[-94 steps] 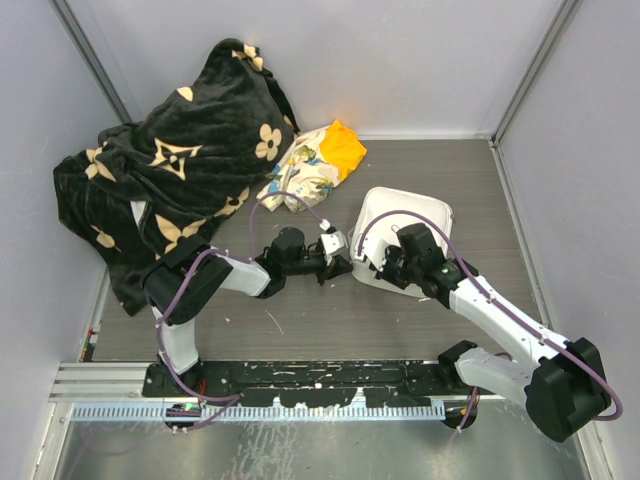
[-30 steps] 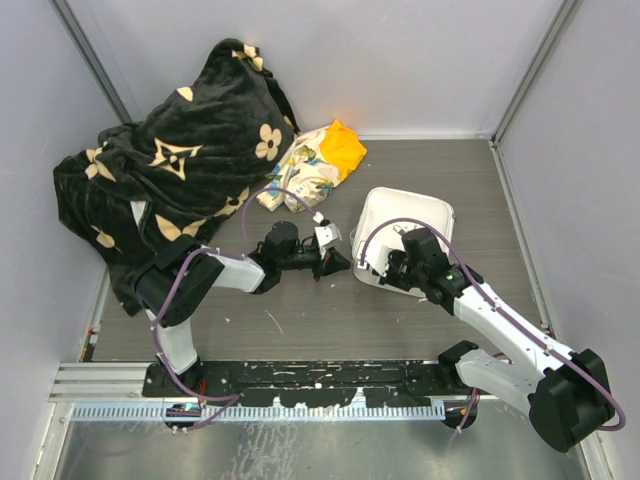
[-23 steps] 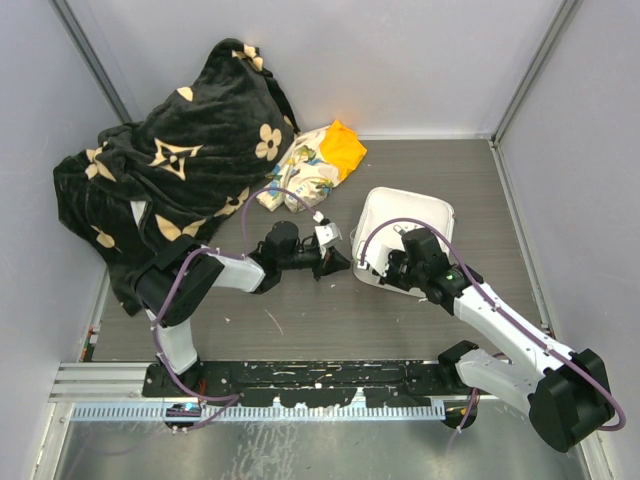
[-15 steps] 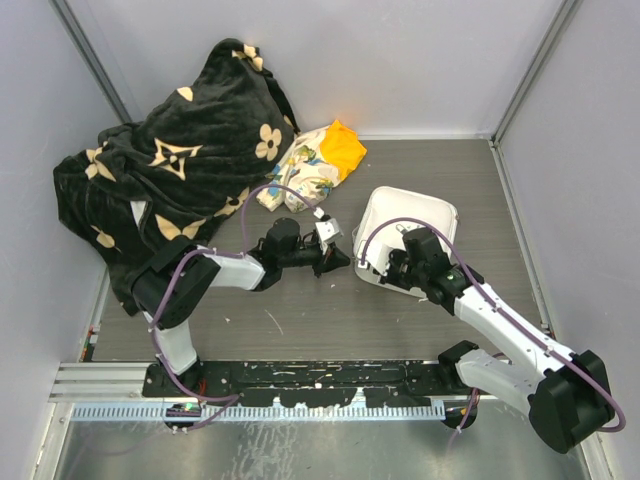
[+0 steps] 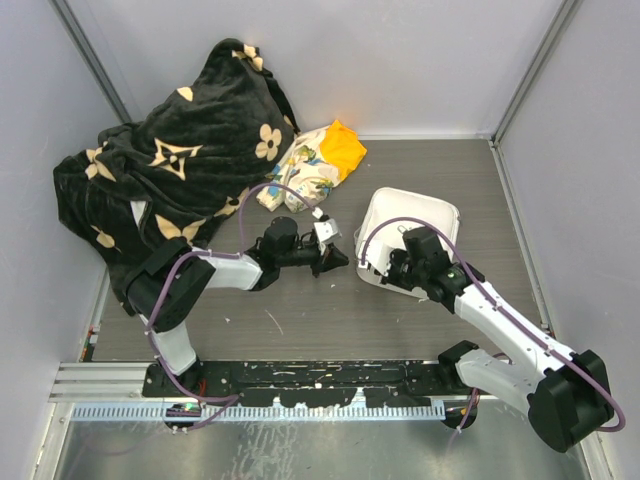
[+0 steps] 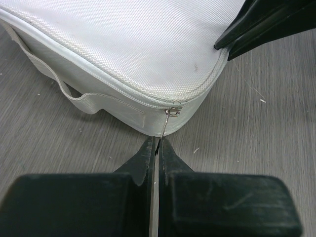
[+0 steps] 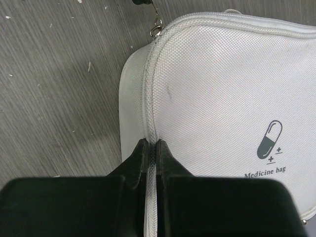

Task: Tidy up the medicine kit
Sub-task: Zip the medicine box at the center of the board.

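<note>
The medicine kit (image 5: 415,222) is a white zip case with a pill logo (image 7: 269,140), lying right of centre with its lid down. At the kit's near-left corner my left gripper (image 5: 338,258) is shut on the thin metal zipper pull (image 6: 170,114), which runs taut from the slider into the closed fingertips (image 6: 156,143). My right gripper (image 5: 386,268) is shut on the raised seam along the kit's near edge. In the left wrist view the right gripper's black fingers (image 6: 266,22) grip the kit's (image 6: 128,44) near edge.
A black blanket with a beige flower pattern (image 5: 170,170) is heaped at the back left. A floral-and-orange cloth bundle (image 5: 315,165) lies just behind the left gripper. Grey walls close in the table on three sides, and the arm bases stand along the near rail (image 5: 300,378).
The left gripper has crept slightly away from the bases with the zipper pull, and the kit's far right corner has shifted a little to the right. The right gripper holds its place.
</note>
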You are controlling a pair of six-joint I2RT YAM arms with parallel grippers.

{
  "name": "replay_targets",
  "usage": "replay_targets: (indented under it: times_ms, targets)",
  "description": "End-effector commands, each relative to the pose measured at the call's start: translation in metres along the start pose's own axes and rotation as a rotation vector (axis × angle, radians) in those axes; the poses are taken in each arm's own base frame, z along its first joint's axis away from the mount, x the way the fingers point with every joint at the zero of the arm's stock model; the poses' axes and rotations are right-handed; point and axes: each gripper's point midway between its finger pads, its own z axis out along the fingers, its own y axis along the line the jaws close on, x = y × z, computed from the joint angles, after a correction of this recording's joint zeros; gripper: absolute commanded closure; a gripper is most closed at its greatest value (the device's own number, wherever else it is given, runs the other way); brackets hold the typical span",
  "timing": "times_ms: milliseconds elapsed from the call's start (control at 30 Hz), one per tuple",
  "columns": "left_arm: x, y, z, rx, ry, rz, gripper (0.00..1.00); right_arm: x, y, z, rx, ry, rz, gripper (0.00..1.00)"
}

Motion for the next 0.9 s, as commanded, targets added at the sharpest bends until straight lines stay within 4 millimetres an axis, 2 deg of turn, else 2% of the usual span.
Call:
replay_targets:
  times_ms: [0, 200, 367, 600, 867]
  targets:
    - [-0.026, 0.023, 0.003, -0.104, -0.030, 0.103, 1.00, 0.006, 0.024, -0.009, -0.121, 0.045, 0.103, 0.99]
    - [-0.028, 0.027, 0.009, -0.130, -0.048, 0.076, 1.00, -0.008, 0.032, -0.010, -0.167, -0.021, 0.144, 0.99]
    - [-0.029, 0.023, 0.014, -0.103, -0.071, 0.040, 1.00, -0.012, 0.031, -0.011, -0.162, -0.040, 0.149, 0.99]
    - [-0.034, 0.010, 0.023, -0.010, -0.125, 0.029, 0.93, -0.017, 0.031, -0.011, -0.176, -0.065, 0.171, 0.99]
    - [-0.035, 0.013, 0.033, 0.006, -0.115, -0.011, 0.92, -0.019, 0.030, -0.012, -0.178, -0.080, 0.182, 0.99]
